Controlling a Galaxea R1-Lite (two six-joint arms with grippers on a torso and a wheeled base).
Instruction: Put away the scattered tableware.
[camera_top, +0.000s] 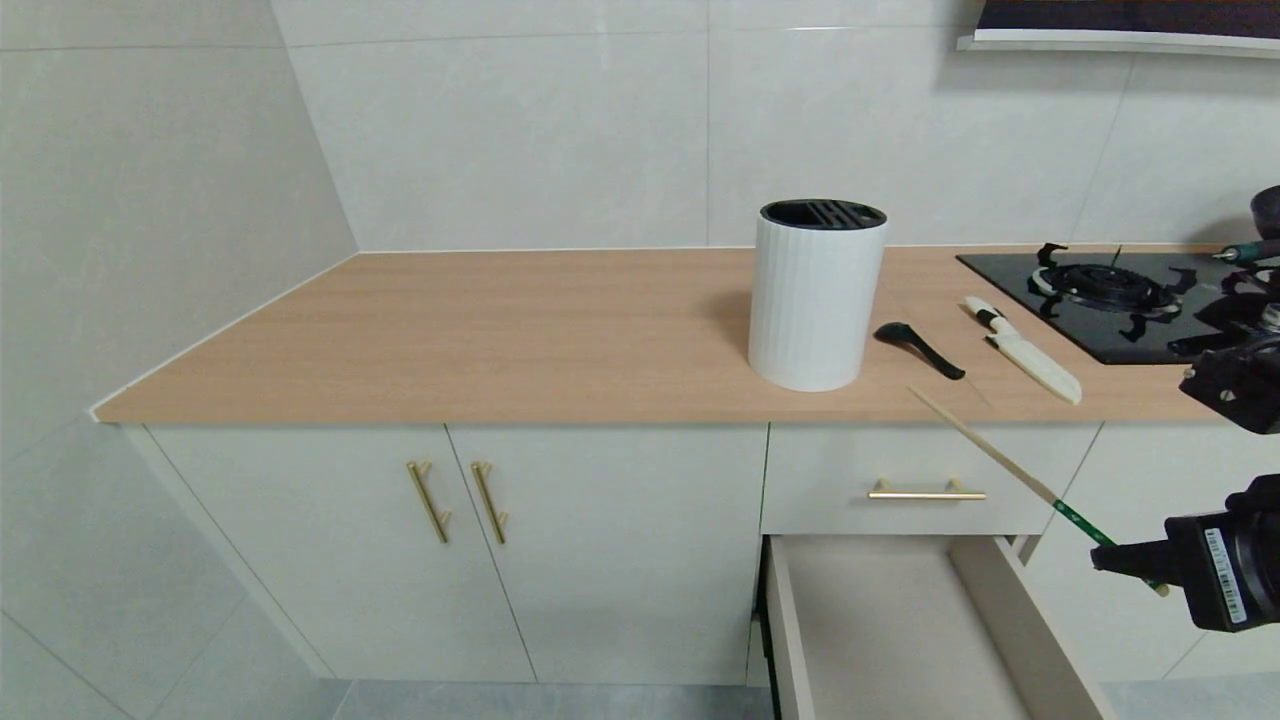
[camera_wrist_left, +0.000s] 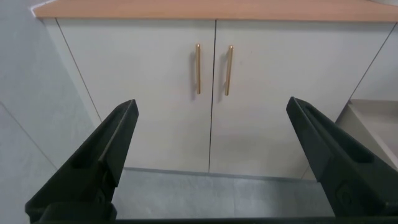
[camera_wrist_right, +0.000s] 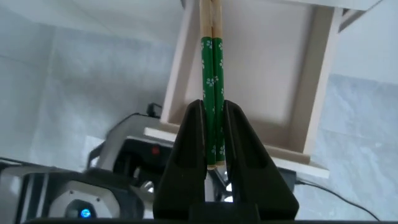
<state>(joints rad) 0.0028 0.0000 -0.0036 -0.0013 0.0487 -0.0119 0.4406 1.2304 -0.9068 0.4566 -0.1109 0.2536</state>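
My right gripper (camera_top: 1108, 558) is shut on a pair of wooden chopsticks (camera_top: 985, 450) by their green ends, low at the right, in front of the cabinets. The sticks slant up toward the counter's front edge. In the right wrist view the chopsticks (camera_wrist_right: 211, 62) lie between the closed fingers (camera_wrist_right: 186, 143) above the open drawer (camera_wrist_right: 273, 68). On the counter lie a black spoon (camera_top: 918, 347) and a white-bladed knife (camera_top: 1025, 350), beside a tall white ribbed holder (camera_top: 815, 295). My left gripper (camera_wrist_left: 211, 162) is open and holds nothing, facing the cabinet doors (camera_wrist_left: 211, 112).
An empty drawer (camera_top: 880, 620) stands pulled out below the counter at the right. A black gas hob (camera_top: 1110, 290) occupies the counter's far right. Double doors with gold handles (camera_top: 460, 500) are under the counter's left half, which is bare wood.
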